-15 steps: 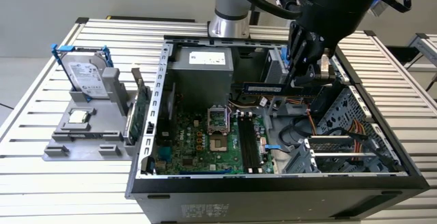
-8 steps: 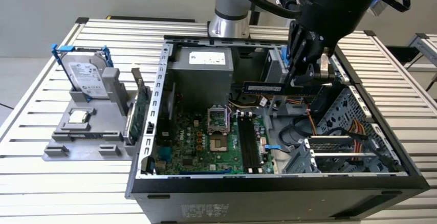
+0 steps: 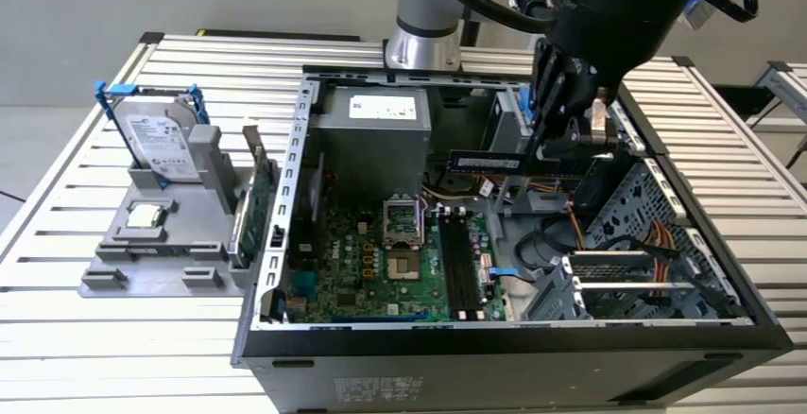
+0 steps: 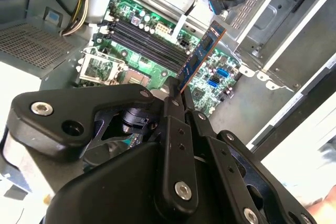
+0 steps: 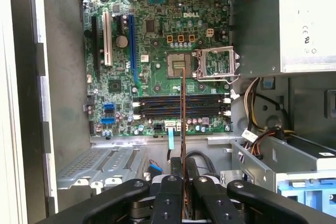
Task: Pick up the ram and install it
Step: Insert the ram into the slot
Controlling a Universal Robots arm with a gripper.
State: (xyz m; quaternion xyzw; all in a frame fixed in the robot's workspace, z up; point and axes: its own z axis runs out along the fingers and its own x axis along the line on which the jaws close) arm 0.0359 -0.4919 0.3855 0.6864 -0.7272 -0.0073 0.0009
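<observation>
The hand (image 5: 182,182) pinches the ram (image 5: 182,119) near its middle, holding it in the air to the side of the memory slots (image 5: 157,106) inside the open computer case (image 3: 505,362), probably to clear the parts below.

Likely lab: slatted metal bench (image 3: 113,338), opened computer case (image 3: 505,376)

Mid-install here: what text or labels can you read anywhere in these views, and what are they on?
White label on the power supply: print too small to read.
Label on the hard drive: too small to read.
Sticker on the ram, held in the gripper: too small to read.
White lettering on the motherboard: a maker's mark, not quoted.
</observation>
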